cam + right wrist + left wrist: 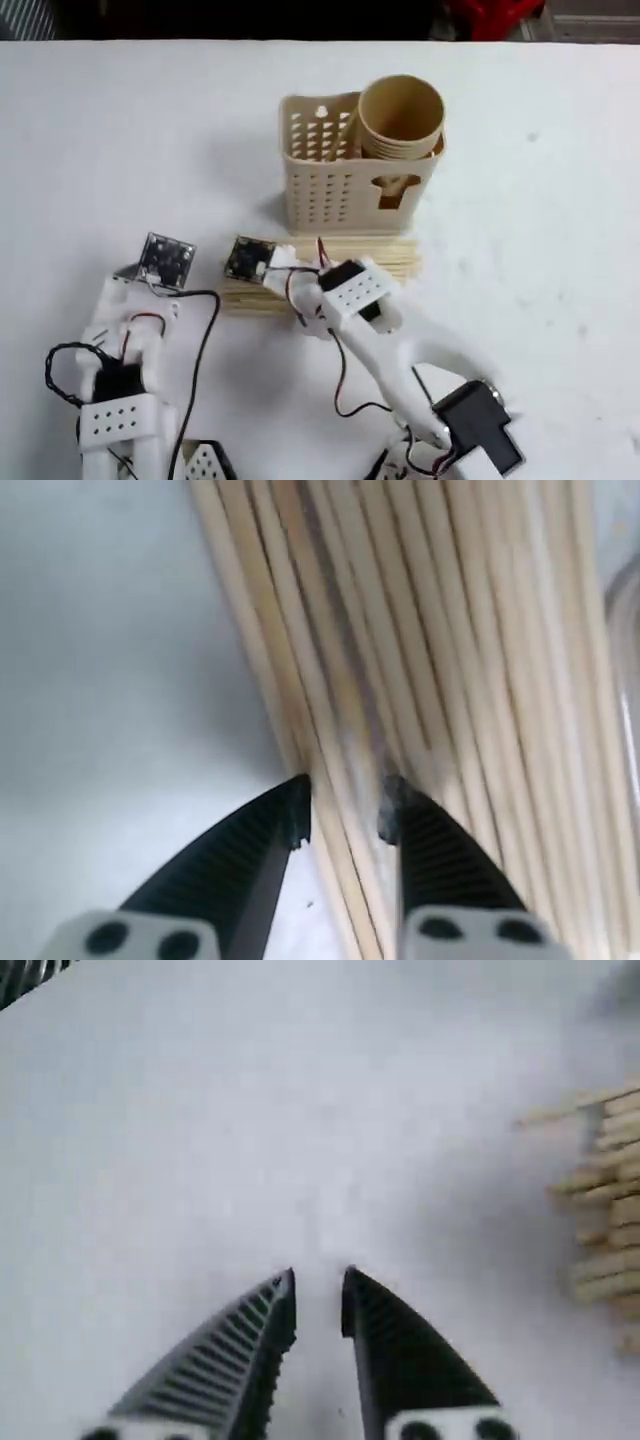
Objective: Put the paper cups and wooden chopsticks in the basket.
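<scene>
The paper cups (pixel 400 115) stand nested in one stack, upright in one compartment of the basket (pixel 320 190), so that half of the task looks done. The basket sits mid-width on the worktop (pixel 540 200), toward its far edge, mouth up, so things can be dropped in from above.

The wooden chopsticks (pixel 395 255) are not yet in. They lie flat in a loose bundle just on the near side of the basket, running along its front wall.

The right tool (pixel 345 815) is down at that bundle, nearer one end than the middle. Its jaws are partly open with a few sticks between the tips. One tip sits at the outer edge of the bundle and the other rests among the sticks, probably to peel off a small bunch rather than take the whole pile. Whether the tips already press on the sticks is unclear.

The left tool (pixel 318 1290) hovers over bare worktop toward the left edge, jaws parted by a narrow gap and holding nothing. It sits clear of the stick ends, seemingly out of the other arm's way.
</scene>
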Available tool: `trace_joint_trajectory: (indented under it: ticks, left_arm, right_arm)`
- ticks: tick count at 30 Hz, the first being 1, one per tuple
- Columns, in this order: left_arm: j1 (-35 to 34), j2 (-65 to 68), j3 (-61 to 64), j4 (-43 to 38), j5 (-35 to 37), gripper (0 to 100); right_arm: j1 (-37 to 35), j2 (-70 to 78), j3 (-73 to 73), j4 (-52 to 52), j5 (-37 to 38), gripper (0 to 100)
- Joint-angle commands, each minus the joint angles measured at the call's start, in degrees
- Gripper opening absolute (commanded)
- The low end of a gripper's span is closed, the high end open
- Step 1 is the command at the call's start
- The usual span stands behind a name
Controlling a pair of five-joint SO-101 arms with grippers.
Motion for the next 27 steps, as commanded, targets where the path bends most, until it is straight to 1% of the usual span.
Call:
trace_joint_trajectory:
  ticks: [1,4,10,14,19,21,25,27]
  left_arm:
    - [0.92,-0.84,-0.18,0.18,-0.35,10]
    - [0.92,-0.84,-0.18,0.18,-0.35,10]
    - [0.92,-0.84,-0.18,0.18,-0.35,10]
    - [0.92,-0.84,-0.18,0.18,-0.35,10]
    - [0.92,-0.84,-0.18,0.18,-0.35,10]
    - [0.92,-0.84,-0.18,0.18,-0.35,10]
    - [0.92,-0.84,-0.18,0.18,-0.35,10]
    - [0.92,-0.84,-0.18,0.18,-0.35,10]
  right_arm:
    - [0.31,1.01,-0.18,0.84,-0.53,4.6]
    - [0.31,0.57,-0.53,2.07,-0.70,1.5]
    - [0.31,-5.49,0.26,4.44,-0.97,2.1]
    - [-0.22,-6.20,1.14,4.70,-0.62,2.2]
    - [-0.84,-3.30,1.14,3.38,-0.97,9.4]
    - [-0.92,-1.19,1.05,2.07,-0.97,10.5]
    - [-0.92,1.36,-0.18,2.07,-0.70,9.8]
    - [-0.66,1.36,-0.70,2.07,-0.88,4.6]
